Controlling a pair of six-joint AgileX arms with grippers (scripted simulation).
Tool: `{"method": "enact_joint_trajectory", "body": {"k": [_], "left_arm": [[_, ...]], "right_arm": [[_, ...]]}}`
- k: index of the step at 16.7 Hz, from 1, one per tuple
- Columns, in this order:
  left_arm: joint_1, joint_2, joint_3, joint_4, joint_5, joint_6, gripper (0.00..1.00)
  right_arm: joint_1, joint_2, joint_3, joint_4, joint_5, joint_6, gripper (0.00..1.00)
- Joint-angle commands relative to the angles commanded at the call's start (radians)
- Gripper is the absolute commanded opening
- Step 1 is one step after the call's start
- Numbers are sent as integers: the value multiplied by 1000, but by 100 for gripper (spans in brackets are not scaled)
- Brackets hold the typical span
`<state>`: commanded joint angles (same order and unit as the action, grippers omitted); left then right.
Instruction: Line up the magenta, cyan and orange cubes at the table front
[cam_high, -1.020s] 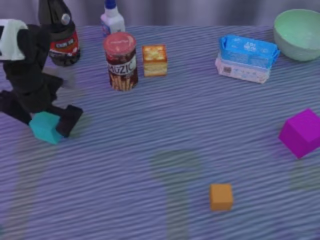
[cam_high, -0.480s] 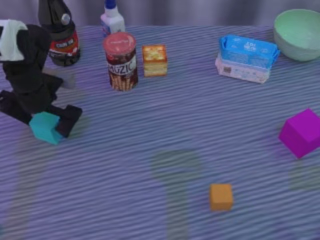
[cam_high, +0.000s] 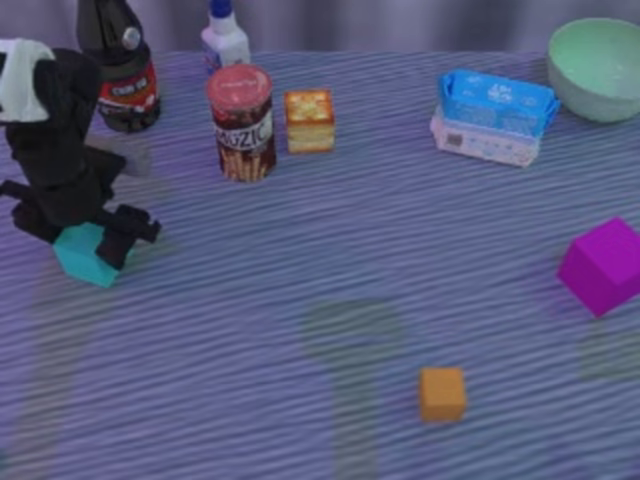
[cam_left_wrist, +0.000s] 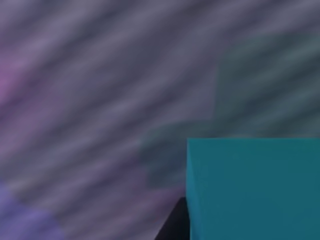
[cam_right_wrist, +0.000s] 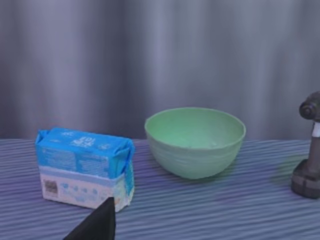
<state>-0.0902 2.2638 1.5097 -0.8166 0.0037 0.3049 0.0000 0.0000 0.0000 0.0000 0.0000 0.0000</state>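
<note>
Left claw (cam_high: 88, 232): at the counter's left side, clenched around the cyan cube (cam_high: 82, 257), one dark finger on each side of it.
Cyan cube: at the left of the counter (cam_high: 330, 250); the left wrist view shows its flat teal face (cam_left_wrist: 252, 187) up close over the ribbed cover.
Magenta cube (cam_high: 605, 265): near the right edge, well apart from the others.
Orange cube (cam_high: 442, 393): toward the front, right of centre, alone.
Right claw: only a dark fingertip (cam_right_wrist: 95, 225) shows in its own wrist view; open or clenched, cannot tell.
Back row: dark bottle (cam_high: 118, 70), white bottle (cam_high: 225, 40), red-lidded can (cam_high: 241, 122), yellow patterned box (cam_high: 309, 120), blue packet (cam_high: 493, 117), green bowl (cam_high: 598, 68).
</note>
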Motion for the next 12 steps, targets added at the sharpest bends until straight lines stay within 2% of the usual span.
{"method": "enact_joint_trajectory", "body": {"k": [1,2,12], "left_arm": [[0,0,0,0,0,0,2],[0,0,0,0,0,0,0],[0,-29,17,-27,6,-3,0]], "right_arm": [[0,0,0,0,0,0,100],[0,0,0,0,0,0,100],[0,0,0,0,0,0,100]]}}
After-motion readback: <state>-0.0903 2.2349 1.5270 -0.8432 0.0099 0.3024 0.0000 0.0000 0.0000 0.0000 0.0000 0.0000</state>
